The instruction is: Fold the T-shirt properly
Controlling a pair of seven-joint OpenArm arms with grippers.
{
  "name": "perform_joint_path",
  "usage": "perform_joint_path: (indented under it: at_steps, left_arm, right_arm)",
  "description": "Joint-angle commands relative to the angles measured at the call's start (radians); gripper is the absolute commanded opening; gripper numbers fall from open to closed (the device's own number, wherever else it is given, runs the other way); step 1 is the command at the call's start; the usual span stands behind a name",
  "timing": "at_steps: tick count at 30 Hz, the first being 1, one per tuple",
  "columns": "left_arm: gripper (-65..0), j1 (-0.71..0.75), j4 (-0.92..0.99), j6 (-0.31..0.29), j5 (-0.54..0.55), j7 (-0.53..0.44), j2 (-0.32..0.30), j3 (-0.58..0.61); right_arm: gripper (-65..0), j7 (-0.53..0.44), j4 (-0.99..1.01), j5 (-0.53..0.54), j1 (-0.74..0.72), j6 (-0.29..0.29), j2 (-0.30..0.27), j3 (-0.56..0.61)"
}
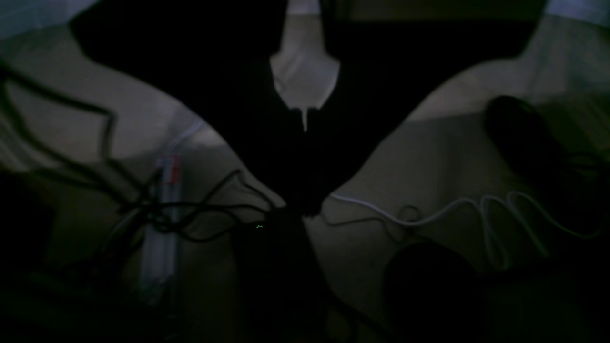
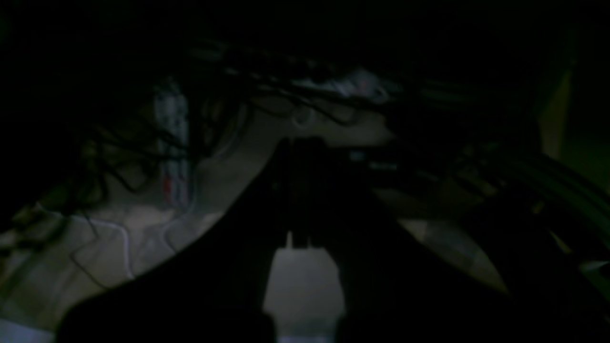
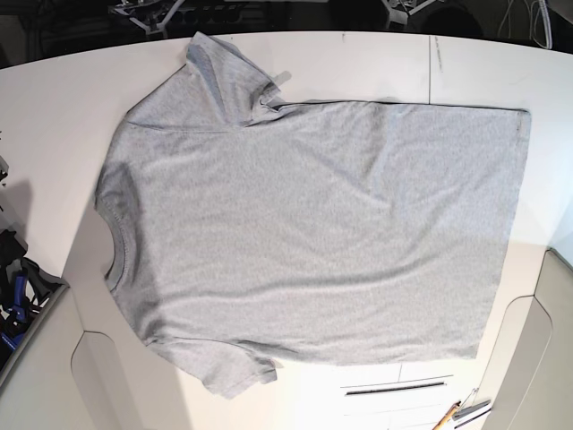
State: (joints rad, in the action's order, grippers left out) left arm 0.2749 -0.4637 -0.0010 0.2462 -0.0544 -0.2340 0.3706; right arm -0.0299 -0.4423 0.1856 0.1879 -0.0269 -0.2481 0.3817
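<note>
The heather-grey T-shirt (image 3: 313,224) lies spread flat on the white table (image 3: 54,116) in the base view. Its plain side is up and no lettering shows. The ribbed neck (image 3: 119,260) is at the left and the hem (image 3: 506,233) at the right. One sleeve (image 3: 224,76) points to the far edge, the other (image 3: 233,367) to the near edge. Neither gripper shows in the base view. The left gripper (image 1: 305,205) and the right gripper (image 2: 300,147) are dark silhouettes in their wrist views, tips together, holding nothing, over a dim floor away from the shirt.
Both wrist views look down on tangled black cables, a power strip (image 1: 164,224) and a white cable (image 1: 452,209). In the base view, a pen-like tool (image 3: 457,414) lies at the near right edge and blue-black gear (image 3: 18,296) sits at the left edge.
</note>
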Motion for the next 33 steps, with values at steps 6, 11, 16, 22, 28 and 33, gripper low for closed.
perform_joint_path:
  at_steps: [6, 11, 16, 22, 28, 33]
  left_arm:
    - [-65.0, 0.241, -0.231, 0.004, 0.058, 0.000, -0.174, 0.000]
    - [-65.0, 0.453, -0.471, 0.004, 0.080, 0.036, -0.307, -0.021]
    - [-65.0, 0.703, -0.757, 0.003, 0.081, 0.079, -0.397, -0.176]
    - [-65.0, 0.986, -1.168, -0.182, 0.157, 0.188, -0.430, -0.468]
    - [-65.0, 1.034, -1.483, -0.496, 0.273, 0.384, -0.382, -0.711]
    - [-65.0, 1.004, -1.587, -0.668, 0.389, 0.460, -0.314, -0.847]
  right_arm:
    - [-65.0, -0.009, -0.259, -0.003, 0.225, 0.015, -0.145, 0.000]
    - [-65.0, 0.068, -0.589, -0.003, 0.461, 0.014, -0.274, -0.006]
    - [-65.0, 0.118, -0.972, -0.003, 0.727, 0.014, -0.362, -0.134]
    - [-65.0, 0.170, -1.398, 0.079, 0.954, 0.016, -0.369, -0.424]
    - [-65.0, 0.215, -1.634, 0.213, 0.954, 0.095, -0.296, -0.668]
    - [-65.0, 0.290, -1.639, 0.416, 0.784, 0.170, -0.163, -0.818]
